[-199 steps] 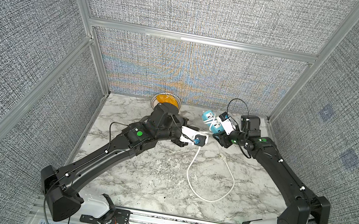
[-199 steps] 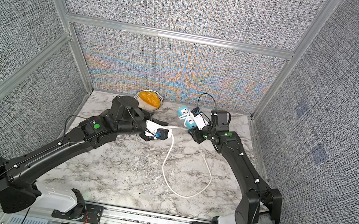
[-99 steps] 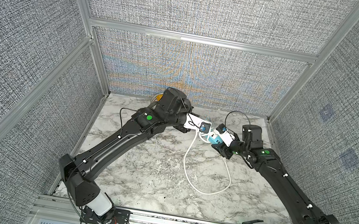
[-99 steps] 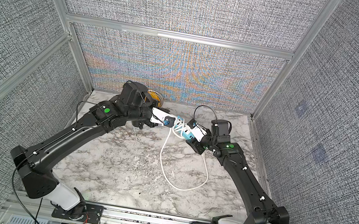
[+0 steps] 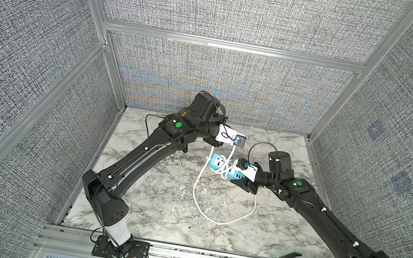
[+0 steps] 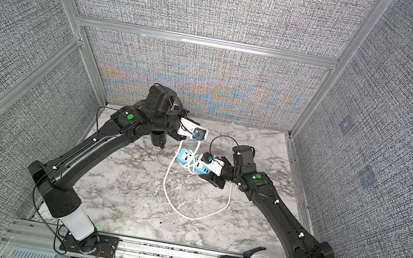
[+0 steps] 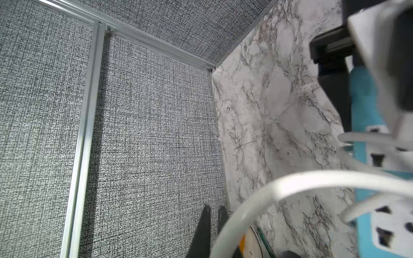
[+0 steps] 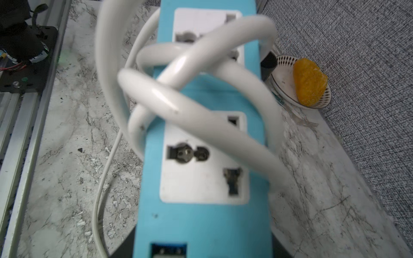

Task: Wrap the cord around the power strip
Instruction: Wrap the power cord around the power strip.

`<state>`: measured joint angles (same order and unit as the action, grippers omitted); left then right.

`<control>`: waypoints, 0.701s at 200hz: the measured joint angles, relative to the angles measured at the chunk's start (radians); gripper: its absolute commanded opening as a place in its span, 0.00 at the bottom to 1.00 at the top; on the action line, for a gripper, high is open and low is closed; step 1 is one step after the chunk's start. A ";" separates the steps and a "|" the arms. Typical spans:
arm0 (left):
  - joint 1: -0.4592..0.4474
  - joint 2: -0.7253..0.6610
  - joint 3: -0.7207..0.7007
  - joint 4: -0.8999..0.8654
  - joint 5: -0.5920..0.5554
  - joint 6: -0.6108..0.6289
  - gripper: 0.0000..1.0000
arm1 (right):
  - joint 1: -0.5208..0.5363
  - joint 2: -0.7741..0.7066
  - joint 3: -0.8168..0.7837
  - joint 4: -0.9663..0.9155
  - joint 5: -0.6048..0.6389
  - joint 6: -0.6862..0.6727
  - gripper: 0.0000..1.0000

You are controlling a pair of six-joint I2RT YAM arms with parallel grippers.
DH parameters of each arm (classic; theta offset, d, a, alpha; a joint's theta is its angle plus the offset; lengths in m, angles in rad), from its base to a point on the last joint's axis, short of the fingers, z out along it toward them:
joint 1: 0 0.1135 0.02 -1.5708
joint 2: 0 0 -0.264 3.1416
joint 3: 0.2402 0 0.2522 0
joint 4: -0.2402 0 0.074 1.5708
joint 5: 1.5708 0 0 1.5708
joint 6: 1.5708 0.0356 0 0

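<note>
Right wrist view shows the small light-blue rectangular plastic power strip [image 8: 201,223] clamped at its USB end by the right gripper [image 5: 241,182], jaws closed tight on it, above the grey-veined marble desk [image 5: 159,198]; loops of the thick white flexible cord [image 8: 190,107] cross its socket faces; the left gripper [image 7: 214,214], pinched closed on the cord, holds a strand up just beside the strip; the slack lies looped on the desk.

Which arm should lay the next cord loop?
Left. The left pincer is shut on the cord above the power strip, likely free to loop; the right pincer is tied up gripping the strip's end.
</note>
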<state>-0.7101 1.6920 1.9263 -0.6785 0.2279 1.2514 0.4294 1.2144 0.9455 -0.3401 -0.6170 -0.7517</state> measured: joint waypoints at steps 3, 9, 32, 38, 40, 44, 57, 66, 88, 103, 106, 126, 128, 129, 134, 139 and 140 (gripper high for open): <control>0.003 0.005 0.006 -0.003 0.004 0.000 0.00 | 0.000 -0.008 -0.006 0.007 -0.005 -0.003 0.00; 0.011 0.017 0.021 -0.011 0.013 0.000 0.00 | 0.000 -0.022 -0.019 0.025 -0.016 -0.009 0.00; 0.031 0.068 0.088 -0.058 0.037 0.002 0.00 | 0.004 -0.071 -0.064 0.100 -0.021 -0.017 0.00; 0.032 0.079 0.103 -0.065 0.036 0.006 0.00 | 0.005 -0.084 -0.076 0.116 -0.014 -0.018 0.00; 0.033 0.082 0.108 -0.068 0.036 0.006 0.00 | 0.005 -0.088 -0.079 0.120 -0.011 -0.018 0.00; 0.034 0.088 0.116 -0.076 0.035 0.010 0.00 | 0.006 -0.097 -0.085 0.129 -0.004 -0.019 0.00; 0.039 0.101 0.135 -0.095 0.032 0.027 0.00 | 0.008 -0.122 -0.103 0.154 0.018 -0.022 0.00; 0.043 0.109 0.147 -0.109 0.026 0.034 0.00 | 0.008 -0.136 -0.112 0.170 0.028 -0.026 0.00; 0.048 0.130 0.182 -0.132 0.005 0.060 0.00 | 0.009 -0.143 -0.121 0.199 0.041 -0.027 0.00; 0.048 0.142 0.217 -0.155 -0.008 0.077 0.00 | 0.009 -0.137 -0.123 0.212 0.050 -0.026 0.00; 0.048 0.144 0.225 -0.163 -0.011 0.078 0.00 | 0.009 -0.135 -0.123 0.216 0.052 -0.026 0.00; 0.048 0.148 0.297 -0.224 -0.026 0.083 0.00 | 0.009 -0.114 -0.121 0.227 0.070 -0.019 0.00; 0.048 0.148 0.304 -0.229 -0.027 0.083 0.00 | 0.009 -0.111 -0.120 0.229 0.072 -0.018 0.00; 0.048 0.147 0.308 -0.231 -0.027 0.083 0.00 | 0.009 -0.110 -0.120 0.229 0.073 -0.018 0.00; 0.047 0.145 0.320 -0.240 -0.029 0.084 0.00 | 0.009 -0.104 -0.117 0.233 0.079 -0.016 0.00; 0.047 0.141 0.330 -0.248 -0.034 0.084 0.00 | 0.009 -0.095 -0.112 0.237 0.085 -0.016 0.00; 0.047 0.141 0.330 -0.249 -0.034 0.084 0.00 | 0.009 -0.094 -0.112 0.237 0.086 -0.015 0.00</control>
<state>-0.6632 1.8328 2.2566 -0.9279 0.1936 1.3350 0.4381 1.1202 0.8337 -0.1032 -0.5312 -0.7670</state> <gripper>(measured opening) 0.084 0.532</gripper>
